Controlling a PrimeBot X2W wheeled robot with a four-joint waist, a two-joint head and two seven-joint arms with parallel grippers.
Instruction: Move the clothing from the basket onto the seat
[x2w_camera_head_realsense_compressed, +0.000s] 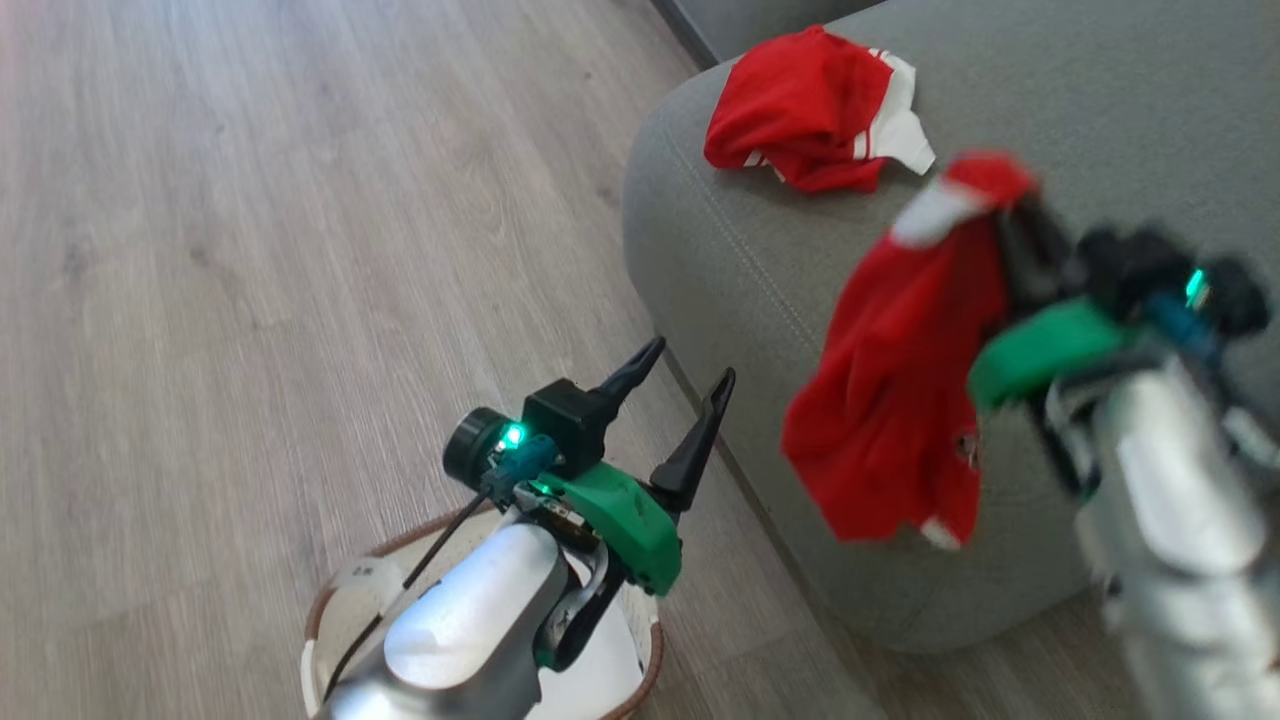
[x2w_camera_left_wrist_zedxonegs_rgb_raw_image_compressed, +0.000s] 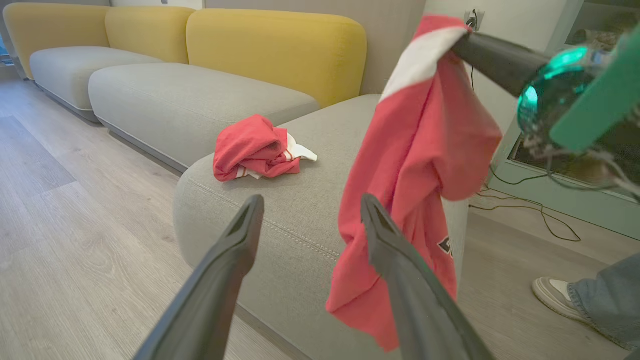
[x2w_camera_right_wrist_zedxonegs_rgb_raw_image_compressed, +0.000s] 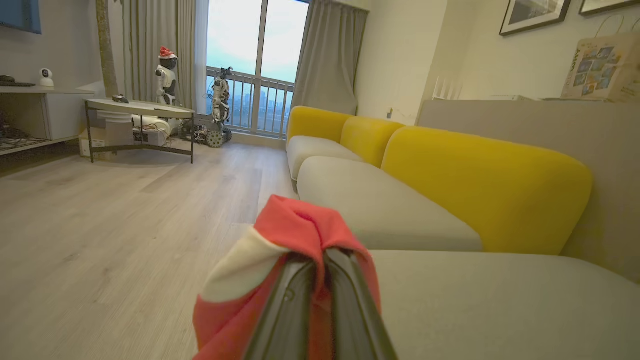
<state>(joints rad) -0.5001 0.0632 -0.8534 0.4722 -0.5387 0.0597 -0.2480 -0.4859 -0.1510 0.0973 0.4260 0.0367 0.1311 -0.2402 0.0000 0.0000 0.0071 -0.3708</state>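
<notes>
The crumpled garment (x2w_camera_head_realsense_compressed: 810, 110) is lying on the seat (x2w_camera_head_realsense_compressed: 1050, 80), near its far left corner. The hanging garment (x2w_camera_head_realsense_compressed: 900, 400) is dangling from my right gripper (x2w_camera_right_wrist_zedxonegs_rgb_raw_image_compressed: 322, 262), over the seat's near end and to the right of my left gripper (x2w_camera_head_realsense_compressed: 690, 362). The basket (x2w_camera_head_realsense_compressed: 312, 625) is sitting on the floor (x2w_camera_head_realsense_compressed: 250, 250) left of the seat, beneath my left forearm.

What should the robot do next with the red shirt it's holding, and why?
Probably carry it further over the seat, then let go. The right gripper is shut on the hanging garment, which dangles by the seat's edge; the other garment already lies on top.
</notes>
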